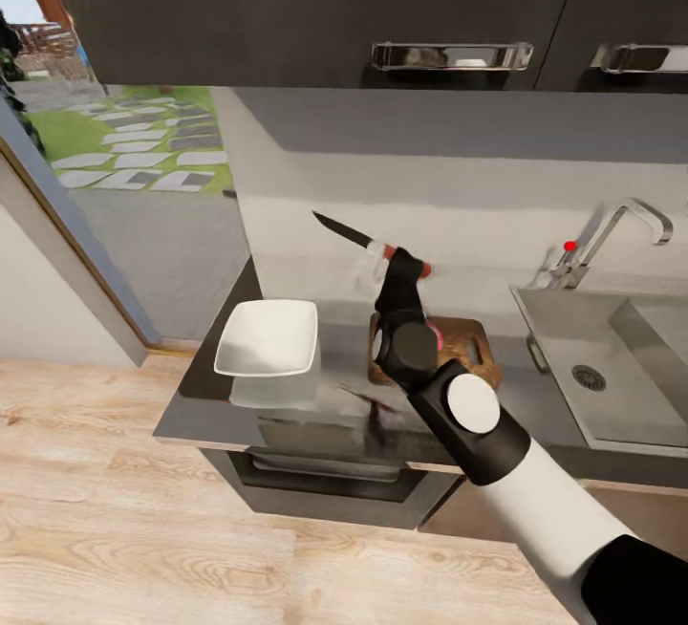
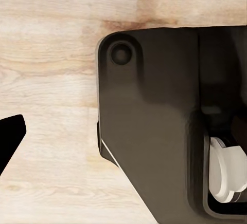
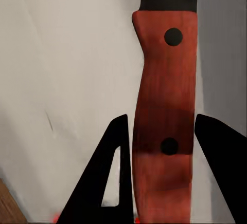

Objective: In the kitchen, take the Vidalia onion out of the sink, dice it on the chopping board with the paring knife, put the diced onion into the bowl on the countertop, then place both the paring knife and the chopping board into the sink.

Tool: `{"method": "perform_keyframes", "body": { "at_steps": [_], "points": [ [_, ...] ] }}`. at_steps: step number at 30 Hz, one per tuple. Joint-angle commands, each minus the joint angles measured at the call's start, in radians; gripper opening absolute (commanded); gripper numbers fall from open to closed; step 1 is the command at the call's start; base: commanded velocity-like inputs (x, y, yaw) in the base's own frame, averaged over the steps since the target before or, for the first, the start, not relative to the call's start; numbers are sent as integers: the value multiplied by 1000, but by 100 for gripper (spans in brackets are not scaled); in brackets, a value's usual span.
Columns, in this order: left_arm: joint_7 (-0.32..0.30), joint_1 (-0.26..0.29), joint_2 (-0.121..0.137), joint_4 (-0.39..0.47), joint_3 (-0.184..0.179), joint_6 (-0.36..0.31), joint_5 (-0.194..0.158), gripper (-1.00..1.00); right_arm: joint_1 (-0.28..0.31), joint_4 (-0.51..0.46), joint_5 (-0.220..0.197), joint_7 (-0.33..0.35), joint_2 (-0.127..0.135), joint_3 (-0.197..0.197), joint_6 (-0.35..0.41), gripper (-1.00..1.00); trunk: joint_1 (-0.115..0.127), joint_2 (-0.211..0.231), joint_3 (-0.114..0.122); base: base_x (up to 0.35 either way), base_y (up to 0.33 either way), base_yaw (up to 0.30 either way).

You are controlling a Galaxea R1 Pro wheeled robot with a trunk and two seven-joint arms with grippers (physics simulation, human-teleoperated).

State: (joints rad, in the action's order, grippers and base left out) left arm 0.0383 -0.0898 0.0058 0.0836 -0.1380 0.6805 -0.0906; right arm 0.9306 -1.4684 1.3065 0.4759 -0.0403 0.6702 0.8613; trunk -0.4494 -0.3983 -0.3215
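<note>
**Colours in front of you**

You hold a paring knife with a dark blade and a reddish-brown wooden handle [image 3: 164, 116] carrying two black rivets, between black gripper fingers [image 3: 218, 162]. Left on the glossy dark grey countertop [image 1: 191, 396] sits a white square bowl [image 1: 268, 343]; right of it a brown wooden chopping board [image 1: 470, 348]. Far right, a grey steel sink [image 1: 612, 367]. The floor [image 1: 115, 529] is pale woodgrain planks.

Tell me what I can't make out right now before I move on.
- Onion: head view, the right arm covers most of the board, so I can't tell if anything lies there.
- Sink: cut off by the head view's right edge.
- Knife: right wrist view cuts off the blade.
- Left gripper: state unclear.
</note>
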Motion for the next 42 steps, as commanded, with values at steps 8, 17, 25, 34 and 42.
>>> {"method": "perform_keyframes", "body": {
  "at_steps": [8,17,25,34,42],
  "points": [
    [3,-1,-6,-1,-9,1,-9,100,-2,6,13,-64,-2,93,103,-100,-1,-2,-1,-102,-242,0],
    [3,-1,-9,-20,-9,1,-6,100,-27,44,12,-65,-6,97,110,-100,-1,-2,-1,-45,-310,0],
    [3,-1,-9,-20,-9,2,-6,100,-47,112,10,-66,-10,220,121,-100,-1,-2,-1,-1,-148,0],
    [3,-1,-9,-20,-9,2,-6,100,-47,120,8,-85,-12,227,123,-100,-1,-2,-1,0,-6,0],
    [3,-1,-14,-21,-10,4,-5,100,-65,120,6,-104,-12,228,124,-100,-1,-2,-1,0,-221,0]
  ]
}}
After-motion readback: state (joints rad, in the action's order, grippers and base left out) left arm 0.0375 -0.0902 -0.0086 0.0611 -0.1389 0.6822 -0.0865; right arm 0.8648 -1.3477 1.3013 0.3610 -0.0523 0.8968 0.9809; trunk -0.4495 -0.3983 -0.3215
